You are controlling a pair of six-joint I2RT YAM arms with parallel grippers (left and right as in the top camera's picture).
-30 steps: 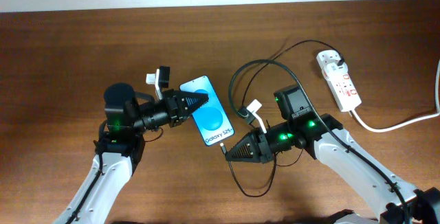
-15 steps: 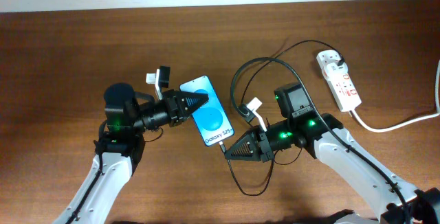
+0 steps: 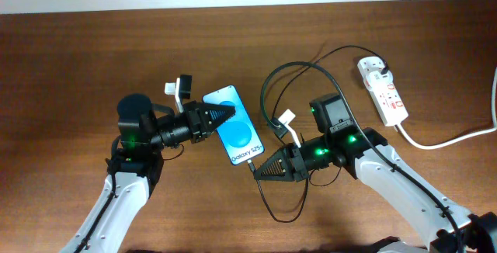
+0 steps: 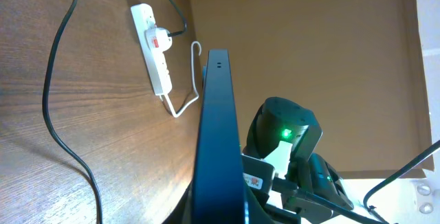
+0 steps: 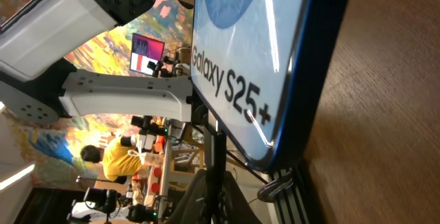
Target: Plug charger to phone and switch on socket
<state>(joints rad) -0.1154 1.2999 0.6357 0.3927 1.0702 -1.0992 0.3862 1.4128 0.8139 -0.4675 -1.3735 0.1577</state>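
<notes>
Phone held at an angle, charger tip at its lower edge

One phone (image 3: 235,134) sits near the middle of the desk (image 3: 78,51), its blue screen lit and the white band reading "Galaxy S25+". The left wrist view shows it edge-on, rising as a thin dark slab between the fingers. The left gripper (image 3: 227,114), one of two in view, is clamped on the phone's long side.

One charger (image 3: 262,94) is present. Its thin black cable loops across the desk above and below the right arm, and its small plug sits in the far end of the socket (image 3: 383,90). The right gripper (image 3: 258,172) is closed narrowly on the cable's connector end, just beside the phone's lower short edge. In the right wrist view the black stem runs straight up to that edge. Whether the tip is seated in the port cannot be told.

One socket lies at the far right of the desk, well apart from the phone and both grippers. It shows red marks on its white body, too small to count. One thick white cord (image 3: 443,138) leaves its lower end and runs off to the right.
</notes>
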